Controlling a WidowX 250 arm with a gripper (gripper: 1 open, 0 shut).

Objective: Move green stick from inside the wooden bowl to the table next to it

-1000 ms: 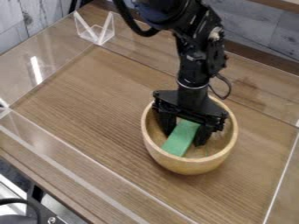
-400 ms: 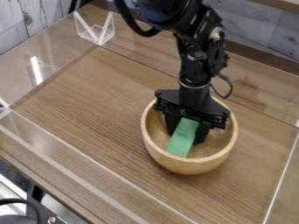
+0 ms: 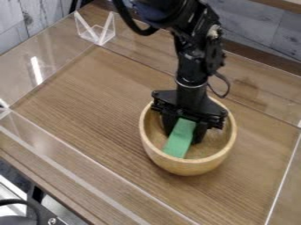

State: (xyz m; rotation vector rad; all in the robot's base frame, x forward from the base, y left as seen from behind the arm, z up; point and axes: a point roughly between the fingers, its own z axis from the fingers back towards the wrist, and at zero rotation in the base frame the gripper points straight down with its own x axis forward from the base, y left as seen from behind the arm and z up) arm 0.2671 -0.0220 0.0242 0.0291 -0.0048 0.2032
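The wooden bowl (image 3: 157,151) sits on the table (image 3: 94,97), right of centre and near the front. Inside it the green stick (image 3: 179,141) lies tilted, its lower end toward the bowl's front. My black gripper (image 3: 187,124) points straight down into the bowl, and its fingers are shut on the upper end of the green stick. That upper end is hidden between the fingers.
Low clear acrylic walls (image 3: 33,70) edge the tabletop on the left, front and right. A clear angled stand (image 3: 97,31) sits at the back left. Open wood surface lies left of the bowl.
The fingers have closed in from slightly open onto the green stick. The arm has stayed over the bowl, and the stick looks slightly shifted.
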